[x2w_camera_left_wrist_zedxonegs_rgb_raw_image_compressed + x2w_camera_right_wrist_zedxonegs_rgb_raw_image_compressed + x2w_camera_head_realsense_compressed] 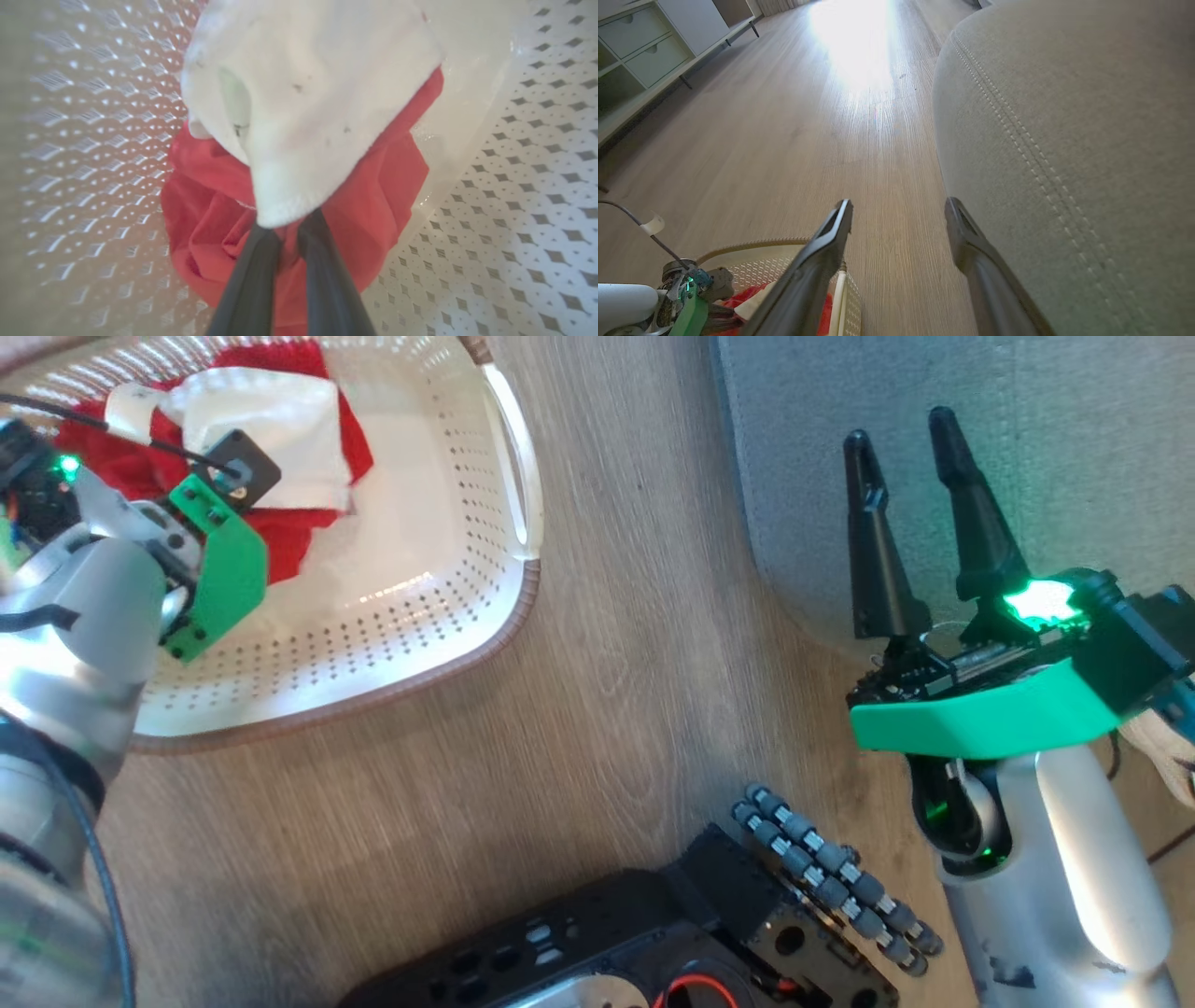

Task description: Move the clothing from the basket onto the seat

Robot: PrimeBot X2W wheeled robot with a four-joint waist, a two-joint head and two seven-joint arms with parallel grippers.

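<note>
L gripper (287, 226): closed, pinching clothing (303, 93) at white hem, inside basket (514, 186)
R gripper (901, 429): open, empty, tips by seat (1074, 448) edge

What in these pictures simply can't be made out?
- Left end effector tips: left wrist view, buried in the clothing.
- Number of garments: head view, left arm covers the pile.
- Basket far end: head view, cut by top edge.
- Seat extent: head view, cut by edges.

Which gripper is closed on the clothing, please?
The left gripper: its fingers pinch the clothing inside the basket, while the right gripper stands open near the seat.
</note>
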